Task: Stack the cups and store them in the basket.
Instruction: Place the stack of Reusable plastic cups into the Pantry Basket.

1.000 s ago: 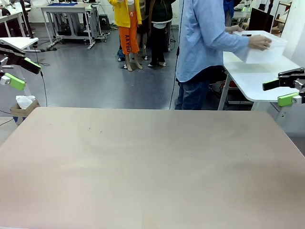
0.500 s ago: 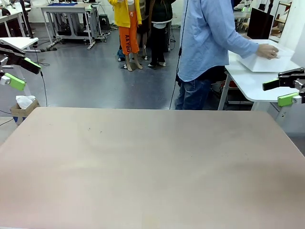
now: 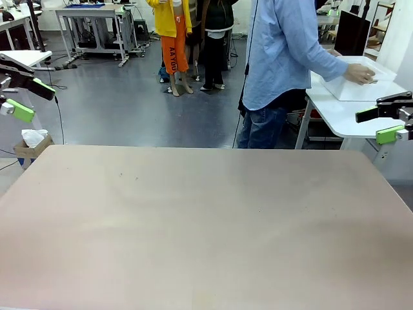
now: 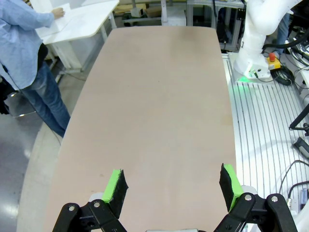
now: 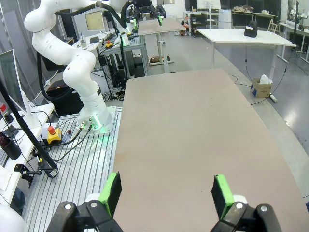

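Note:
The cups are out of view. The basket (image 3: 359, 82), a white plastic bin, rests on a white side table (image 3: 342, 113) beyond the far right corner, with a person's hand (image 3: 358, 73) on its rim. My left gripper (image 3: 30, 98) hangs open off the table's far left edge. In its wrist view the left gripper (image 4: 174, 186) has nothing between its green pads, only bare tabletop below. Off the far right edge my right gripper (image 3: 379, 124) is open too. From its wrist camera, the right gripper (image 5: 165, 191) is likewise without a load.
The big tan table (image 3: 206, 219) fills the foreground. A person in a light blue shirt (image 3: 284, 51) stands behind its far edge, turned toward the side table. A small cardboard box (image 3: 31, 143) sits on the floor at the far left.
The person has brought the basket from a lifted, tilted hold down onto the side table, a little further right. Neither gripper has moved.

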